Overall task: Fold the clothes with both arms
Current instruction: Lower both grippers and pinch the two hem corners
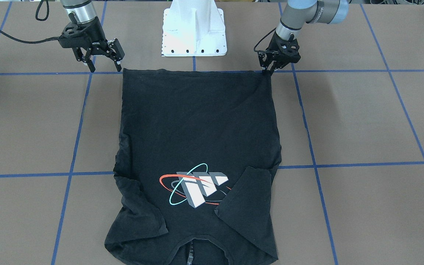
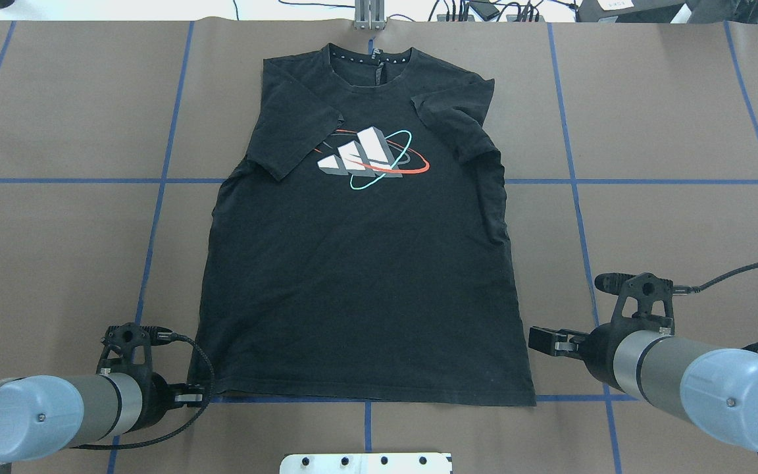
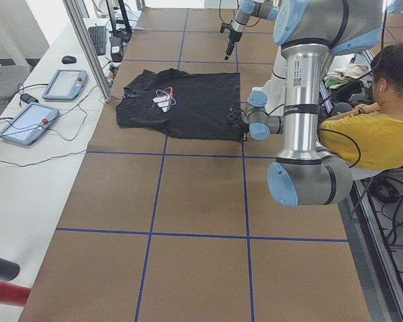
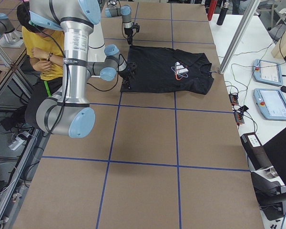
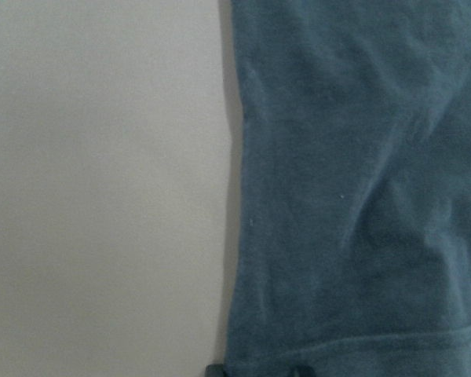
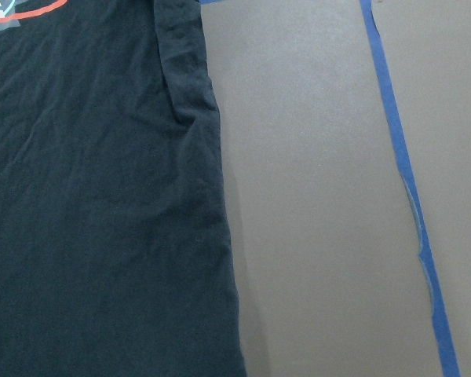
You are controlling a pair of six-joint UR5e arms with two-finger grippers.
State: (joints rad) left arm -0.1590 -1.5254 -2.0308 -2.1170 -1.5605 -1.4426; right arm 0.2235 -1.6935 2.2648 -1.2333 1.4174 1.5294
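**Shirt laid out flat, one hem corner being taken**

Brown worktop [image 2: 56, 263], marked into big squares by blue tape lines [image 2: 682, 181]. It takes up nearly all of the front and top views.

Black T-shirt [image 2: 366, 283] lies spread in the middle of the worktop, front up. Its collar [image 2: 372, 56] is at the far edge from the robot and its hem [image 2: 366, 397] is along the near tape line, just ahead of the base. The body is mostly smooth, with some rumpling down the side on the robot's right.

Left arm [image 2: 30, 418] and right arm [image 2: 714, 388] are both silver-grey with light-blue caps. Each reaches low toward a hem corner on its own side.

A person in a yellow shirt [image 3: 376, 137] sits behind the robot, off the worktop.

White pedestal base [image 1: 194, 36] is bolted between the arms, close to the hem.

Both sleeves are folded inward over the chest. The left sleeve [image 2: 297, 128] reaches the edge of the print. The right sleeve [image 2: 454, 125] stops just beside it.

Left tool [image 1: 269, 70] is down at the hem corner on its side, fingers drawn in close and closing on the cloth. The fabric there still lies flat. The wrist view shows the fingertips [image 5: 298, 369] straddling the shirt's edge.

Right tool [image 1: 105, 68] has its fingers spread wide. It hangs just beside the other hem corner and is not touching the cloth.

Print [image 2: 369, 158] is made of white and grey block shapes ringed by a red and a teal ellipse, high on the chest.
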